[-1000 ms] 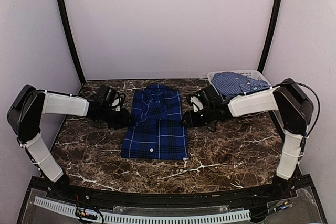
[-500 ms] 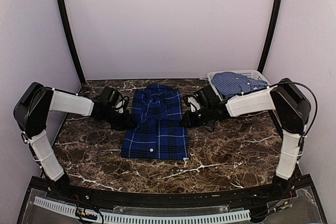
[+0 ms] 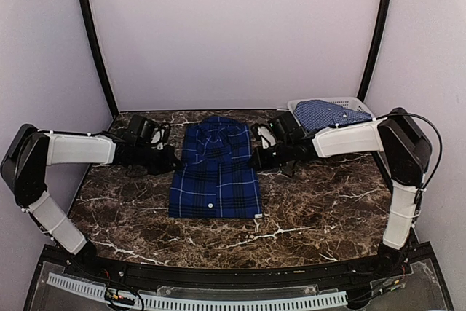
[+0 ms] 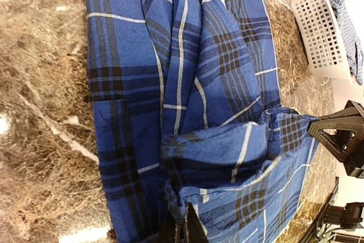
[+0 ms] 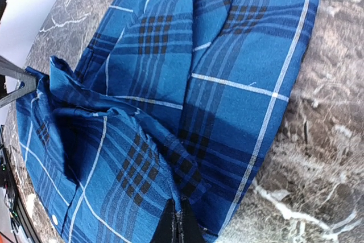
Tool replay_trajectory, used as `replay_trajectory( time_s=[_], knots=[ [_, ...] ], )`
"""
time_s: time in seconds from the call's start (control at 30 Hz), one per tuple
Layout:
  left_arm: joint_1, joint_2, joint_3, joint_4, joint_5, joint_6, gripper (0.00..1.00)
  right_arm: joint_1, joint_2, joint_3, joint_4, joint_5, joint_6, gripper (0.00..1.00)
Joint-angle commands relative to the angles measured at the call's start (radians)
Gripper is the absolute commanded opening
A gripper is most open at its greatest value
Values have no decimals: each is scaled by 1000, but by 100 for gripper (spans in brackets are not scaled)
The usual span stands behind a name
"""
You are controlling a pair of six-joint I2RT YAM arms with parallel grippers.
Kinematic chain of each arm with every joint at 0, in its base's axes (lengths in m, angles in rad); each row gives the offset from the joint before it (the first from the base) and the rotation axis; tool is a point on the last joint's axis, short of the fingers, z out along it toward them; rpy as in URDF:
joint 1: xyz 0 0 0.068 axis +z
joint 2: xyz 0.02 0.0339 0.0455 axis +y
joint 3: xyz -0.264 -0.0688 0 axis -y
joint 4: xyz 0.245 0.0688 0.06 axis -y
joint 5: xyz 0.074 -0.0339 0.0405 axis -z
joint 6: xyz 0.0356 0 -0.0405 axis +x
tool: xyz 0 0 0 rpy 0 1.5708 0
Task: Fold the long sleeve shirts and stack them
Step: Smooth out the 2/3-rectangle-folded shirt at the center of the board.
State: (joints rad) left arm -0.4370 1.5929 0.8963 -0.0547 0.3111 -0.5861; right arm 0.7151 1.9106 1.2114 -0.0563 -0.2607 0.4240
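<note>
The dark navy plaid long sleeve shirt (image 3: 216, 172) lies folded lengthwise in the middle of the marble table, collar toward the back. My left gripper (image 3: 173, 159) pinches its left edge about halfway down; in the left wrist view the tips (image 4: 182, 229) are shut on bunched plaid cloth (image 4: 216, 157). On the opposite edge my right gripper (image 3: 255, 159) is shut on the cloth too, its tips (image 5: 181, 220) nipping a fold of the shirt (image 5: 170, 83). The lighter fine-checked shirt (image 3: 329, 115) lies crumpled in the basket.
The pale lattice basket (image 3: 354, 102) stands at the back right corner, just behind the right arm; it also shows in the left wrist view as the basket (image 4: 319, 27). Brown marble tabletop (image 3: 320, 194) surrounds the shirt. Walls close in the back and sides.
Both grippers have shut on the plaid shirt's side edges. Both arms shifted slightly toward the back, and the shirt's upper part is now bunched up between them.
</note>
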Motion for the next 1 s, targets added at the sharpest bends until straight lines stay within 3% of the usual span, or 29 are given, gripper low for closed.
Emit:
replay_trajectory(
  time_s=[0.0, 0.23, 0.3, 0.43, 0.53, 0.63, 0.8, 0.97],
  knots=[
    [-3, -37, -33, 37, -70, 3, 0, 7, -12, 61, 24, 61, -36, 0],
    [-3, 100, 17, 50, -69, 10, 0, -5, 91, 126, -7, 93, -39, 0],
    [-3, 122, 27, 52, -78, 8, 3, -10, 114, 135, -10, 99, -36, 4],
    [-3, 138, 56, 42, -101, 8, 18, -15, 129, 167, -66, 143, -45, 26],
    [-3, 126, 81, 3, -138, 10, 36, -15, 99, 182, -110, 199, -55, 47],
    [-3, 80, 100, -62, -216, 18, 46, -14, 53, 207, -184, 268, -55, 57],
    [-18, -23, 94, -125, -287, 17, 48, 23, -29, 212, -215, 317, -41, 60],
    [-109, -89, 67, -152, -241, -35, 37, 107, -23, 237, -212, 279, -37, 54]
  ],
)
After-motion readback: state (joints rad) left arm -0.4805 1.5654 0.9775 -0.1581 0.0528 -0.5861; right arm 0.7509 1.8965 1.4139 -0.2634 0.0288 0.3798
